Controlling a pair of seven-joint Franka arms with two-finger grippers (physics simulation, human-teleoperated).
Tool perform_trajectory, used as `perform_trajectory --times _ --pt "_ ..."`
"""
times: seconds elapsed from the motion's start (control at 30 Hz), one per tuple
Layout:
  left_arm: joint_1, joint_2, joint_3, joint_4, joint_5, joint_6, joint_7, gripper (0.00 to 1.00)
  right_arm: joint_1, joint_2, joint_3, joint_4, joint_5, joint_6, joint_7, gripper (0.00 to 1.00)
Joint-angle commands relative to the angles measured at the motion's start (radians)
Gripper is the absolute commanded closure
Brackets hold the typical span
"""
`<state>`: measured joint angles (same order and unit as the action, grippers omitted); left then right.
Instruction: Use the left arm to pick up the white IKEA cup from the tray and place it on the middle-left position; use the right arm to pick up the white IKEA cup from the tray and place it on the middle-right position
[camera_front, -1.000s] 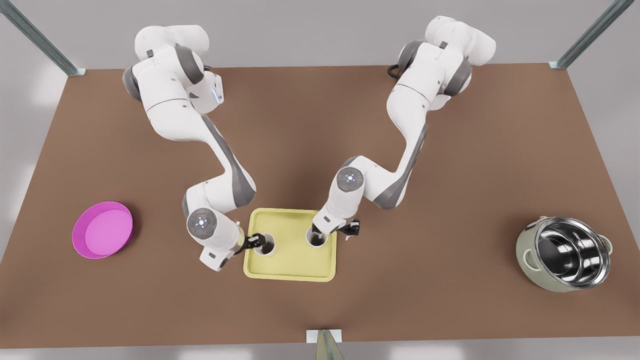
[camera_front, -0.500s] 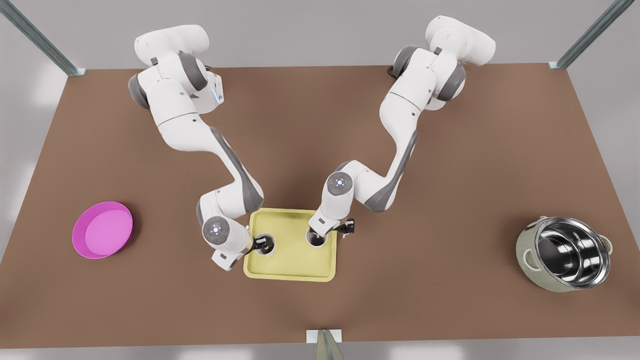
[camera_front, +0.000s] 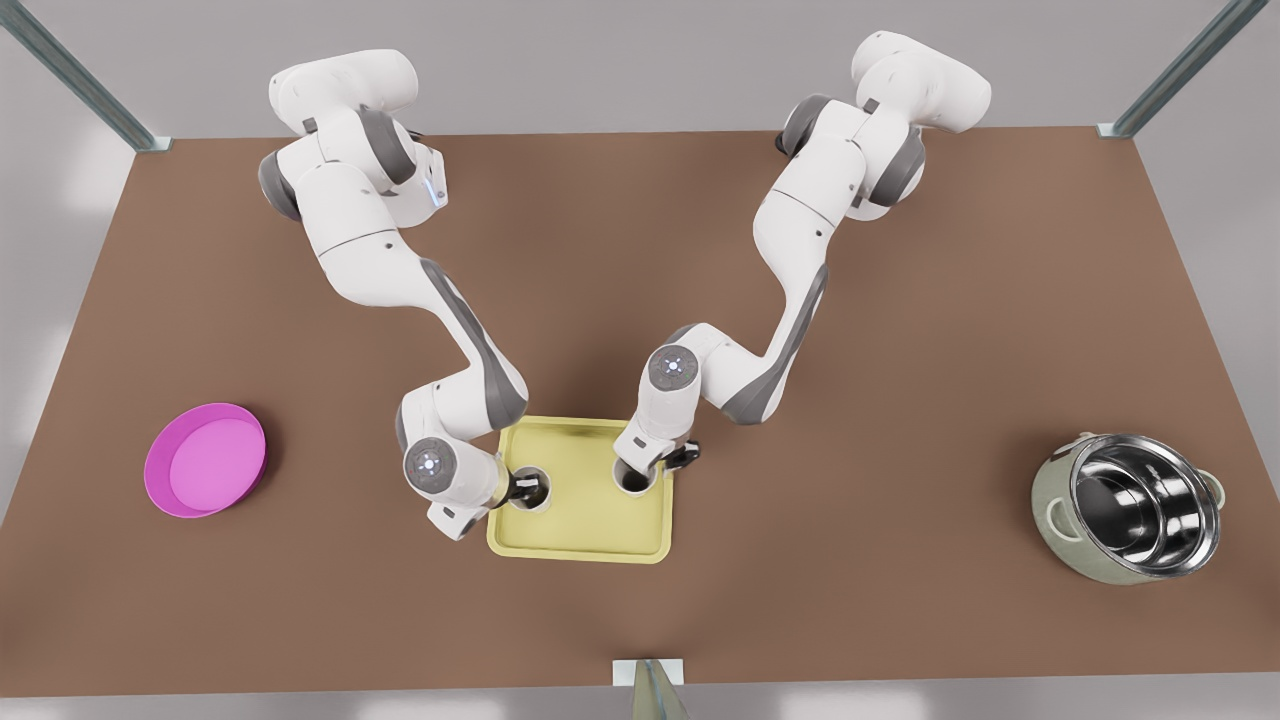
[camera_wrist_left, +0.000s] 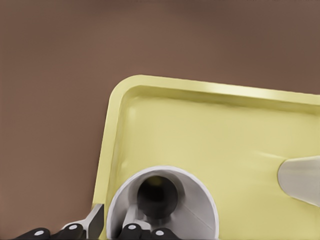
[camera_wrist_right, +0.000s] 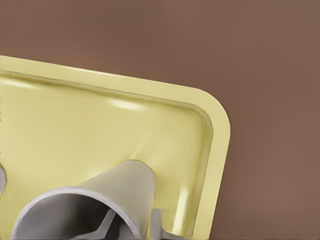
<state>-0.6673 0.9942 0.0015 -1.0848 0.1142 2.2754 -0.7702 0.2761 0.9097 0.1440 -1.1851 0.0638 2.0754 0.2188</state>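
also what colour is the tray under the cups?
Pale yellow: the tray is plain, no pattern. The front view shows it best.

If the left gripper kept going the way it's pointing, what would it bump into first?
Probably the tray floor: the left gripper points down with one finger inside the white cup and one outside its wall. Depth is unclear.

Plain brown tabletop (camera_front: 900, 330) carrying 3 items directly: pale yellow tray (camera_front: 580, 535) near the middle front, round magenta bowl (camera_front: 206, 460) well apart toward the front view's left, steel-lined pot (camera_front: 1135, 507) with pale green outer wall far toward the front view's right.
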Motion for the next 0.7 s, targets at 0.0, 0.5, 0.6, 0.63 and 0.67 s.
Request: perform_trajectory --times 0.0,0.5,0.6,0.63,0.67 --pt "0.000 -0.002 0.000 0.002 0.001 0.004 -0.097 0.62 0.000 -0.002 -0.001 0.001 0.008 -0.005 0.013 0.65" --pt "0.121 -0.121 -0.012 0.006 -0.112 -0.189 0.043 0.81 -0.146 -0.173 0.049 0.015 0.008 -0.325 -0.009 0.77" --pt "0.253 -0.181 -0.011 -0.004 -0.168 -0.235 0.227 0.81 -0.212 -0.219 0.051 0.022 0.007 -0.399 -0.055 0.77" --pt "0.287 -0.199 -0.011 -0.035 -0.176 -0.232 0.271 0.81 -0.232 -0.224 0.051 0.022 0.008 -0.412 -0.079 0.77" --pt "0.331 -0.308 -0.009 -0.252 -0.180 -0.108 0.373 0.80 -0.275 -0.224 0.065 0.022 0.008 -0.436 -0.117 0.77"
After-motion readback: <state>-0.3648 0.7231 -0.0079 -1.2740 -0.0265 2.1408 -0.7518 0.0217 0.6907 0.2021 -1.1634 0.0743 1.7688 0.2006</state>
